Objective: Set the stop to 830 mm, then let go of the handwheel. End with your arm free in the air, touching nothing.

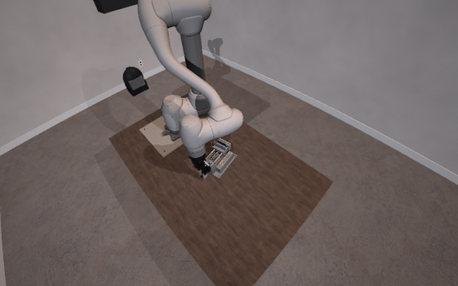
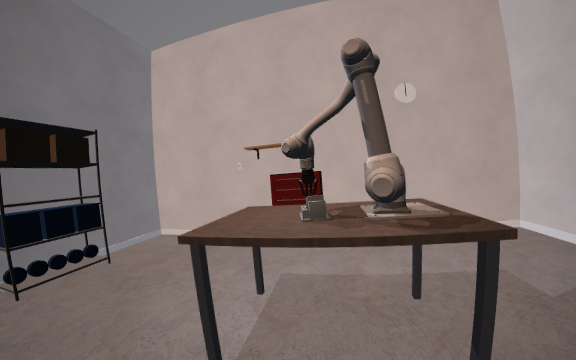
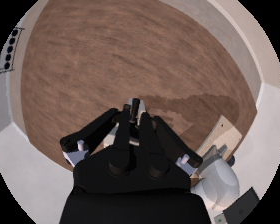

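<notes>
A small grey stop fixture (image 1: 221, 157) with rails stands on the brown table top; it also shows in the exterior view (image 2: 314, 208). My gripper (image 1: 203, 171) hangs straight down at the fixture's near end and is shut on its handwheel, which is mostly hidden by the fingers. In the wrist view the black fingers pinch a small dark upright part of the handwheel between their tips. In the exterior view the gripper (image 2: 308, 192) sits right above the fixture. No scale reading is legible.
The arm's base plate (image 1: 161, 136) lies behind the fixture on the table (image 2: 348, 225). A red crate (image 2: 288, 188) stands behind the table. A shelf rack (image 2: 38, 200) stands at the left wall.
</notes>
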{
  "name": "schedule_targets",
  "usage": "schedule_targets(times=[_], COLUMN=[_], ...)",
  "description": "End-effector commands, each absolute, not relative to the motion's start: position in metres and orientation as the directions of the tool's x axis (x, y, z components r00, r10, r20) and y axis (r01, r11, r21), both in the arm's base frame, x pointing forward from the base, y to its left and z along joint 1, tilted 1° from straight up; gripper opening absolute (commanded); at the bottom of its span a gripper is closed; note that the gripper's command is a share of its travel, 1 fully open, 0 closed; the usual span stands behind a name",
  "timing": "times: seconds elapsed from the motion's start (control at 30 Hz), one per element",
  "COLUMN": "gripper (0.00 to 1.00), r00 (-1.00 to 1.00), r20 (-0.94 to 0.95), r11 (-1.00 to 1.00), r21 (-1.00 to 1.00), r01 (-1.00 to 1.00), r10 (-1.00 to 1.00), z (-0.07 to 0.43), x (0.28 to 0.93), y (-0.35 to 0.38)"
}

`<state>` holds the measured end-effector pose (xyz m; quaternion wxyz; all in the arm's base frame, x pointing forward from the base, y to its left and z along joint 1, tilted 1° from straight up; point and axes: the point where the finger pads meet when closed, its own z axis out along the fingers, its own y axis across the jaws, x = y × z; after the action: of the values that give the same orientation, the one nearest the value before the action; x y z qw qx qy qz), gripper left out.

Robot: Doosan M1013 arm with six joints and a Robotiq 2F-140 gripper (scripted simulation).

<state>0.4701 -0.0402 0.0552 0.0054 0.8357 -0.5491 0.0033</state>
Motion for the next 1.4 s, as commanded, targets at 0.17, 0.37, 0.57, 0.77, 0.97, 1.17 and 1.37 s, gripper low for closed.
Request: schedule_targets(times=[0.17, 0.37, 0.57, 0.77, 0.97, 1.17, 1.37], gripper=[0.04, 0.04, 0.04, 0.04, 0.04, 0.04, 0.04], r00=[0.396, 0.396, 0.396, 0.396, 0.396, 0.396, 0.396], r20=[0.011, 0.011, 0.011, 0.011, 0.011, 0.011, 0.011], r11=[-0.396, -0.396, -0.396, -0.396, -0.396, -0.396, -0.396], r21=[0.003, 0.003, 0.003, 0.003, 0.003, 0.003, 0.003], r01=[-0.918, -0.918, -0.918, -0.918, -0.918, -0.918, -0.918], r10=[-0.918, -0.918, -0.918, -0.918, -0.918, -0.918, -0.918], z=[0.06, 0.063, 0.064, 0.066, 0.068, 0.069, 0.069], x=[0.475, 0.477, 0.478, 0.479, 0.48, 0.48, 0.48], y=[-0.038, -0.037, -0.037, -0.036, -0.036, -0.036, -0.036])
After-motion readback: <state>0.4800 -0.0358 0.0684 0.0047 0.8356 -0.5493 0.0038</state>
